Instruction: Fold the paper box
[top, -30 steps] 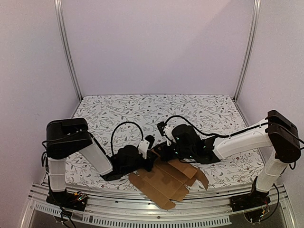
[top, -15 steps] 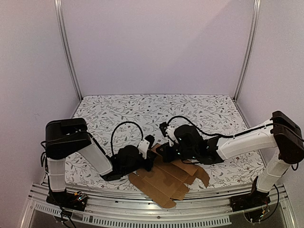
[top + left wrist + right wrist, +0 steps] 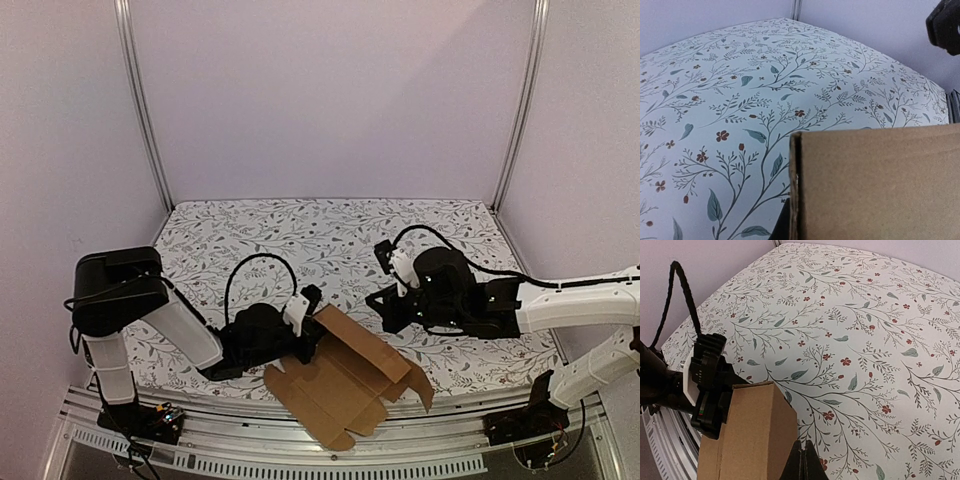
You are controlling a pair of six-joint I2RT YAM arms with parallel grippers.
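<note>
The paper box [image 3: 340,385] is a brown cardboard sheet lying near the table's front edge, with one long panel [image 3: 365,345] folded up at a slant. My left gripper [image 3: 307,318] is shut on the raised panel's left corner. In the left wrist view the cardboard [image 3: 875,185] fills the lower right and only a sliver of a dark finger [image 3: 781,229] shows beside its edge. My right gripper [image 3: 383,300] is shut and empty, hanging apart to the right of the panel. In the right wrist view its closed tips [image 3: 803,460] sit just right of the cardboard [image 3: 747,435], with the left gripper [image 3: 705,390] behind.
A floral cloth [image 3: 330,235] covers the table. A metal rail [image 3: 300,445] runs along the near edge, and the sheet's front corner overhangs it. Lilac walls and two upright posts [image 3: 143,110] close in the back and sides. A black cable [image 3: 255,265] loops above the left wrist.
The right arm has pulled back to the right, away from the cardboard. The long panel now stands higher, still gripped at its corner by the left gripper.
</note>
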